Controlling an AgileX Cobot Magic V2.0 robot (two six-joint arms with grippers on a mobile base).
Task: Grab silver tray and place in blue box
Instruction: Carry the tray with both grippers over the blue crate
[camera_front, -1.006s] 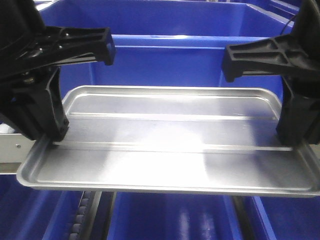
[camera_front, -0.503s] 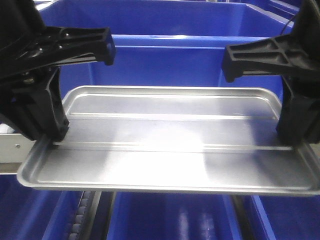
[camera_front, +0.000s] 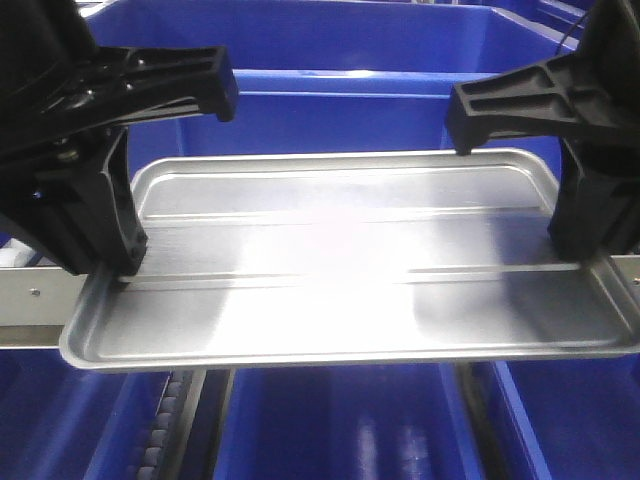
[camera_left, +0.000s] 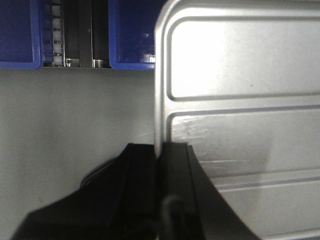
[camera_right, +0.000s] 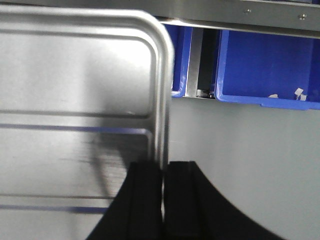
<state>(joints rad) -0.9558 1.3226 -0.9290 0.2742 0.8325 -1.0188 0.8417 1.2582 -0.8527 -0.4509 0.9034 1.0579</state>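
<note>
The silver tray (camera_front: 350, 270) was held aloft, roughly level, between both claws. The left claw (camera_left: 161, 148) was clamped narrowly on the rim of its left short edge. The right claw (camera_right: 165, 167) likewise pinched the right short edge. The tray hung before the near wall of the blue box (camera_front: 400, 82), not inside it.
</note>
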